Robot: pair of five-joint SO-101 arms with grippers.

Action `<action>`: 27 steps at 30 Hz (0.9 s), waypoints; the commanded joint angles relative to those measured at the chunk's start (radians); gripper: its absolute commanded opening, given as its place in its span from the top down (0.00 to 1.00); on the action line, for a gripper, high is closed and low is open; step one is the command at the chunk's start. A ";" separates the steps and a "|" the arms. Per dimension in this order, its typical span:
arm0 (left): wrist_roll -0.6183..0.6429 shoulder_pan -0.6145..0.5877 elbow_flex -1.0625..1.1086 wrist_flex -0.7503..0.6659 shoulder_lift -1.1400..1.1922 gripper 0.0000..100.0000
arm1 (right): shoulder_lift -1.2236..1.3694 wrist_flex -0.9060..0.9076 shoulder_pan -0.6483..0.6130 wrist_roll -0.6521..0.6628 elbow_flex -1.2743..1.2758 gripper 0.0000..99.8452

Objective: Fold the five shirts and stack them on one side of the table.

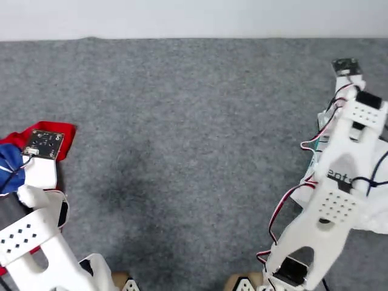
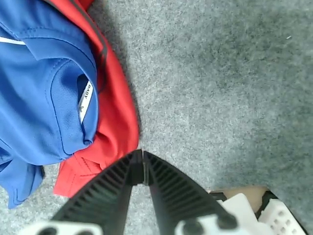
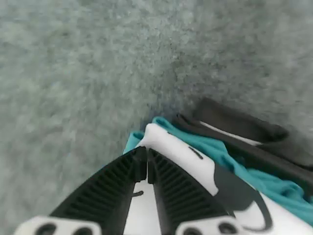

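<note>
While poised at the left edge of the table: left gripper, jaws pressed together on nothing, tips just beside the hem of the red shirt. Blue shirt crumpled on top of the red one, collar and label facing up. At the right edge: right gripper, jaws likewise together, tips over the white shirt; cannot tell whether touching the cloth. Teal shirt under the white, black shirt against the teal. All unfolded, in two loose heaps; folding judged not yet begun.

Risks from here:
- Descent with jaws together: cloth ploughed and bunched rather than pinched.
- Pinch through two layers: blue dragged along with red, or teal with white, because of the overlap.
- Pull toward the near edge: a heap sliding off, both lying close to the table's sides.

Containers: shirts carried by the table's grey felt directly, not held in anything.
</note>
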 commanded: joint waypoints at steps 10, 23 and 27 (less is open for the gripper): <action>-0.005 0.000 -0.005 0.025 -0.020 1.00 | -0.292 0.291 0.028 -0.078 -0.025 0.99; -0.005 0.000 -0.007 0.025 -0.020 1.00 | -0.352 0.568 0.329 0.120 0.020 0.99; -0.005 0.000 -0.007 0.025 -0.020 1.00 | -0.355 0.567 0.433 0.221 0.123 0.99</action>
